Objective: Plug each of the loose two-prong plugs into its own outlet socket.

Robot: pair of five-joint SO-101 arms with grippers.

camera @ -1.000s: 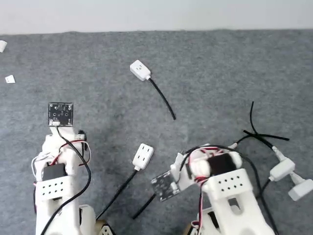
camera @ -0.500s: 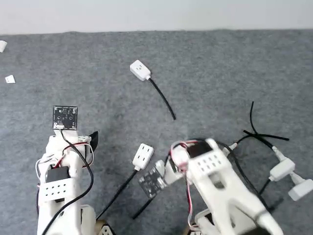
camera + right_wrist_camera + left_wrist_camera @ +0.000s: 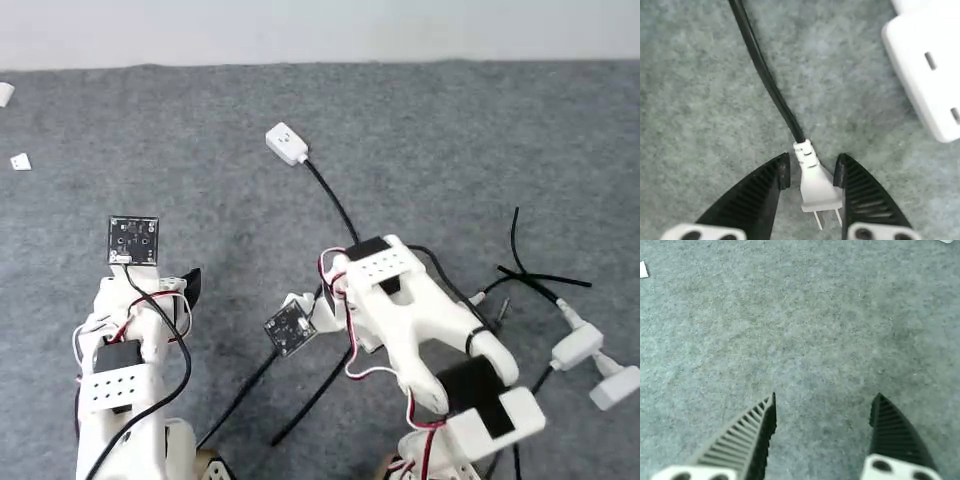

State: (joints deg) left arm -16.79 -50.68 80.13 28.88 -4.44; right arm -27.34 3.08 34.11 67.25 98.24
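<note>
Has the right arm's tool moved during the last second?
Yes. The right tool has moved forward and left, closer to the far white rectangular outlet socket; it now straddles a white two-prong plug.

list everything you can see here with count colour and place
two-prong plugs: 2, white, on black cords, one near middle, one right of the right arm
outlet socket: 1, white, far middle
second outlet socket: 1, white, near the middle plug
white connectors: 2, right edge
small scraps: 2, white, far left
carpet: 1, grey, covers table
left tool: 1, black, open over bare carpet
right tool: 1, black, open, straddling plug
</note>
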